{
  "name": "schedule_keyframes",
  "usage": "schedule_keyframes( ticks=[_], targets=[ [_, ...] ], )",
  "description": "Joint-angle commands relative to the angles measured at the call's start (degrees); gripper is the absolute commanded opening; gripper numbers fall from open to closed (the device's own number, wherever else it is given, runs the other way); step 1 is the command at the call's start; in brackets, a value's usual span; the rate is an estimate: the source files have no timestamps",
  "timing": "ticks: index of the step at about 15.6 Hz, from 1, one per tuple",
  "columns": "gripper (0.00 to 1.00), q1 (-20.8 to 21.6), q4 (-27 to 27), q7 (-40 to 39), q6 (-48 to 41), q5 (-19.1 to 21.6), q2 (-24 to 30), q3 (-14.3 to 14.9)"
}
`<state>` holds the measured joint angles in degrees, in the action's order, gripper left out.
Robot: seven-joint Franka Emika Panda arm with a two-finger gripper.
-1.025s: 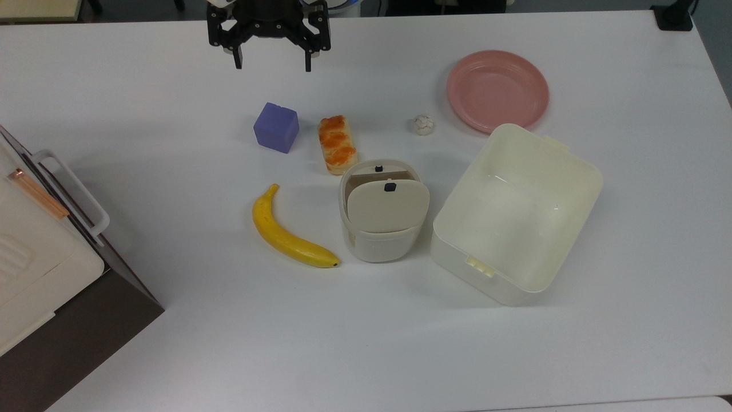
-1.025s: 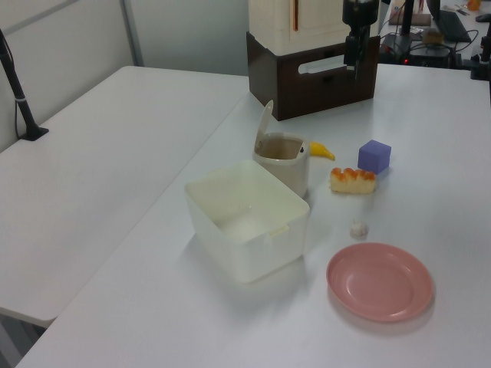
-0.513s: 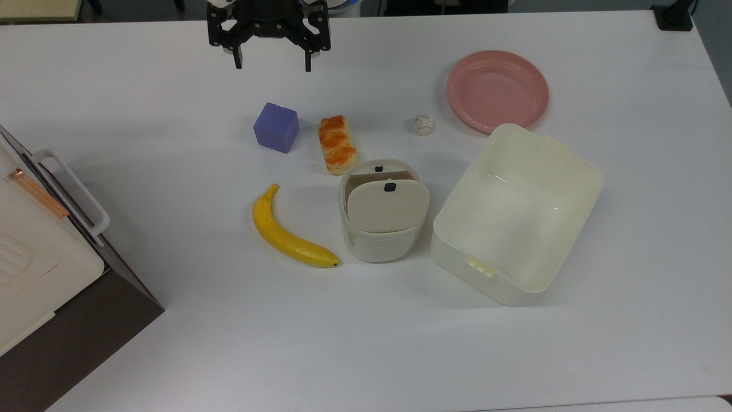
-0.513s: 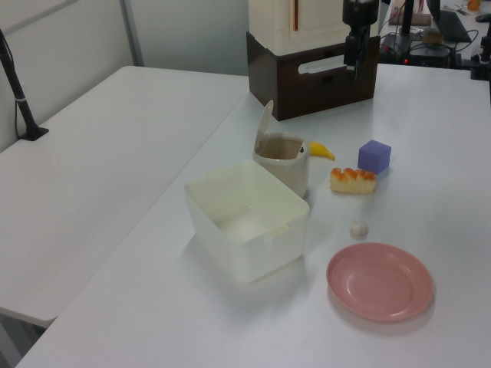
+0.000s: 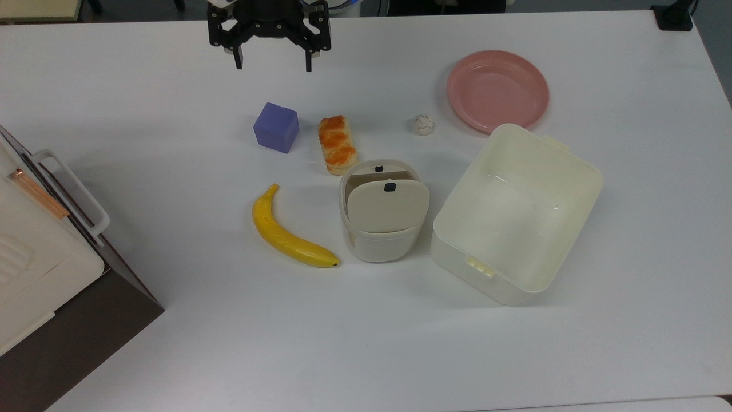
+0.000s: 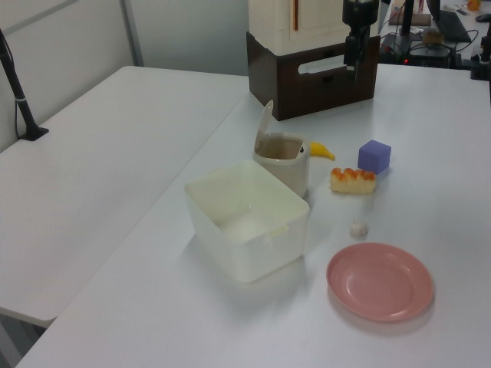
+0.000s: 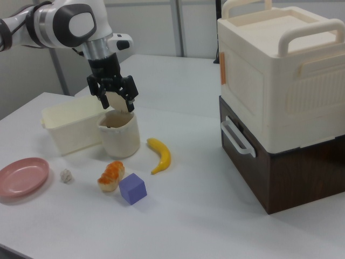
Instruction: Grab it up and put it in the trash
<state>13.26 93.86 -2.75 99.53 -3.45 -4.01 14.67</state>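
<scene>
Item: paper ball [image 5: 423, 125], whitish, creased. Location: on the white worktop [image 5: 171, 320], lying free, between the bread piece [image 5: 337, 143] and the pink plate [image 5: 497, 90] in the top view, nearer the plate; seen also in the left view [image 6: 358, 228] just above the plate [image 6: 380, 281], and in the right view [image 7: 66, 175] beside the plate's rim [image 7: 21, 176]. Untouched.

Item: trash bin [image 5: 382, 212], small, cream, swing lid tilted with an opening showing behind it. Stands between the banana [image 5: 289, 233] and the large cream tub [image 5: 514, 214] in the top view; near the ball, a little below it.

Item: end effector [image 5: 270, 60], black, fingers spread apart, nothing between them. Raised at the top view's upper edge, above the purple cube [image 5: 277, 127]; well apart from the ball.

Change across the last second: none detectable. The end effector is at the same spot with the same spread; every object lies as before.

Bearing on task: judged at the very start, no step done. Approach to the ball not begun; the arm has to travel toward the top view's right and descend. The bread piece and cube lie nearer the arm's present position and could be mistaken for the target
</scene>
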Motion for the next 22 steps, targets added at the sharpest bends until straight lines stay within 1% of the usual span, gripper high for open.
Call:
schedule_keyframes(
  ticks=[1,2,5,9,12,15,17,20,22],
  targets=[
    [1.0,2.0,2.3,1.6,-0.6,2.0,1.0,0.0],
    [1.0,3.2,2.6,1.6,-0.8,2.5,1.0,0.0],
    [1.0,8.8,6.2,3.5,-0.8,2.9,1.3,-0.1],
    [1.0,13.9,11.3,5.6,0.6,3.0,1.5,-0.7],
    [1.0,17.4,17.2,9.9,8.6,3.1,1.5,-0.6],
    [0.99,18.8,22.3,11.5,16.9,3.1,0.6,-1.2],
    [0.97,19.0,23.4,11.5,18.5,3.0,-0.4,-2.3],
    [0.96,19.8,23.6,11.5,19.8,3.1,-2.6,-3.1],
    [0.93,20.5,25.5,11.7,23.2,3.1,-3.6,-3.3]
  ],
)
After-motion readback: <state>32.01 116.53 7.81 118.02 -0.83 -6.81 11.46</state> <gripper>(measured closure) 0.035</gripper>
